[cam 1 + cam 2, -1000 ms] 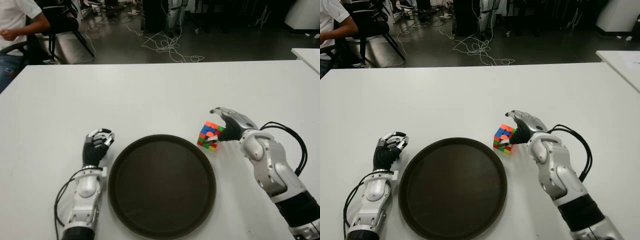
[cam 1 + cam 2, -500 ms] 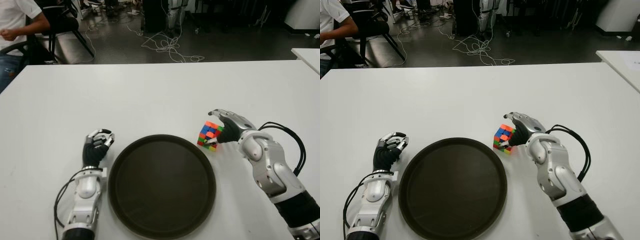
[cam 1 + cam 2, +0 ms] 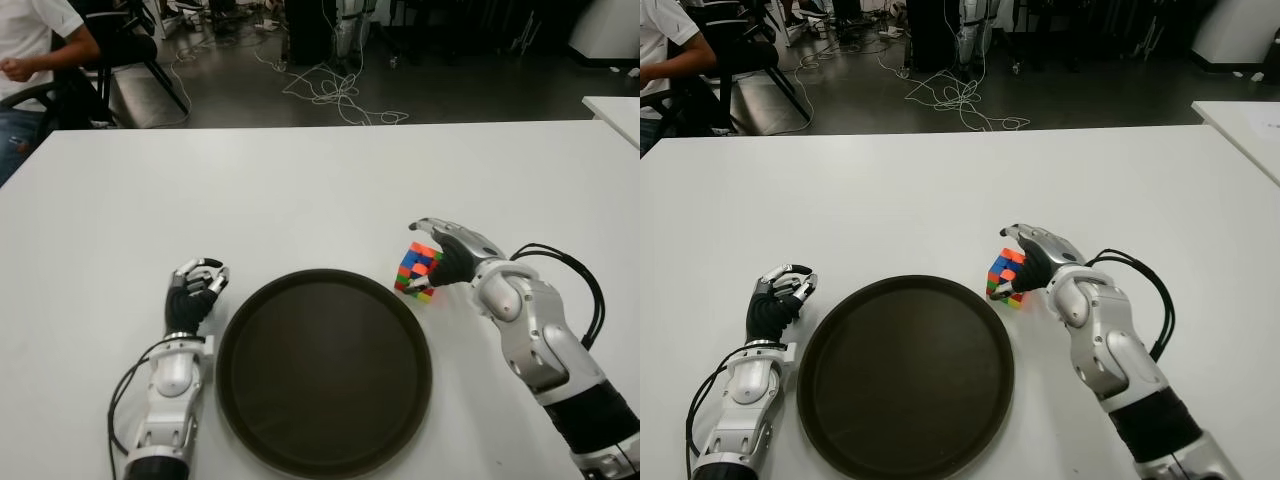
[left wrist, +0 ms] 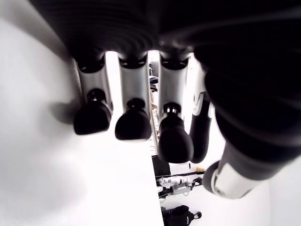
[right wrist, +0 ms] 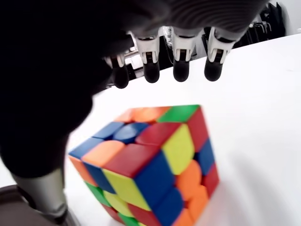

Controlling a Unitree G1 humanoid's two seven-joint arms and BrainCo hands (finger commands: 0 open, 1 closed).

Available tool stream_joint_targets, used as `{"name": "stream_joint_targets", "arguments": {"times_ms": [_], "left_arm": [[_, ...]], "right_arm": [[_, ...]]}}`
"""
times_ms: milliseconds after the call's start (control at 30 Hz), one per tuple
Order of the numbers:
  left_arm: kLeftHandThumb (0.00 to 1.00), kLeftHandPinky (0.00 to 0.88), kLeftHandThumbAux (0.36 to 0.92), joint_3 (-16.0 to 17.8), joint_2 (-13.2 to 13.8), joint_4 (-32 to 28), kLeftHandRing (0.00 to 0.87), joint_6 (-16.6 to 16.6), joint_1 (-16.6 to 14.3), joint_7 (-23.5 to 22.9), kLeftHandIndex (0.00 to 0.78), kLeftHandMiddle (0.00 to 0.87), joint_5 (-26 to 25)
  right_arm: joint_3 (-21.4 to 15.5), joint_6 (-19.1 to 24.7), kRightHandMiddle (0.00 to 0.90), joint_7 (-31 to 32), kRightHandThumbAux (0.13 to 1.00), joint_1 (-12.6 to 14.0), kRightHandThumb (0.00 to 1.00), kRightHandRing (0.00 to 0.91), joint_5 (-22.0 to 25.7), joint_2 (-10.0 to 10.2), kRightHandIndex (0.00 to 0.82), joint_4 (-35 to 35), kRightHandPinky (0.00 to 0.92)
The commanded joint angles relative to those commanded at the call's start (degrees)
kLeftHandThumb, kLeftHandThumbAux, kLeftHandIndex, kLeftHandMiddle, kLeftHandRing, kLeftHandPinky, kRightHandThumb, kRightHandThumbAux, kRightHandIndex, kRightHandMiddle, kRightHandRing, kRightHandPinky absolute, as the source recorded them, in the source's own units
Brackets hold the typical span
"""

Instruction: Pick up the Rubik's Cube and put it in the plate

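Right hand (image 3: 447,255) is cupped over the Rubik's Cube (image 3: 418,271), fingers (image 5: 181,69) not closed on it yet. Cube's on the table (image 3: 300,190) just beside the plate (image 3: 322,372). Sloppy squeeze could knock it away. Left hand (image 3: 193,295) idles curled beside the plate.

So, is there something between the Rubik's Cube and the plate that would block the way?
Nothing visible does. The Rubik's Cube stands on the white table just off the right far rim of the dark plate, which holds nothing. The right hand is over the cube; the left hand shows left of the plate.
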Motion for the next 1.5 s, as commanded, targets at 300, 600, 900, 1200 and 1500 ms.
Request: {"name": "stream_joint_targets", "arguments": {"times_ms": [300,600,900,1200,1500], "left_arm": [[0.706,0.785,0.708,0.0,0.3,0.5,0.812,0.0,-0.2,0.0,0.443,0.799,0.2],[0.705,0.780,0.708,0.3,-0.4,0.2,0.808,0.2,-0.1,0.8,0.443,0.800,0.0],[0.707,0.781,0.707,0.0,-0.2,-0.2,0.813,0.4,0.1,0.5,0.444,0.805,0.3],[0.707,0.783,0.706,0.0,-0.3,-0.4,0.814,0.9,0.0,0.4,0.444,0.806,0.1],[0.708,0.782,0.706,0.2,-0.3,-0.6,0.812,0.7,0.2,0.2,0.444,0.807,-0.3]], "right_arm": [[0.5,-0.4,0.000,0.0,0.693,-1.2,0.000,0.000,-0.4,0.5,0.000,1.5,0.001],[0.7,-1.4,0.000,-0.1,0.704,-1.9,0.000,0.000,-0.1,0.7,0.000,2.9,0.000],[0.8,-2.1,0.000,-0.7,0.719,-2.4,0.000,0.000,0.2,1.2,0.000,4.5,0.000],[0.5,-2.6,0.000,-1.4,0.721,-2.6,0.000,0.000,0.7,1.6,0.000,6.0,0.000],[0.3,-3.3,0.000,-2.3,0.709,-2.5,0.000,0.000,0.8,1.6,0.000,6.5,0.000]]}}
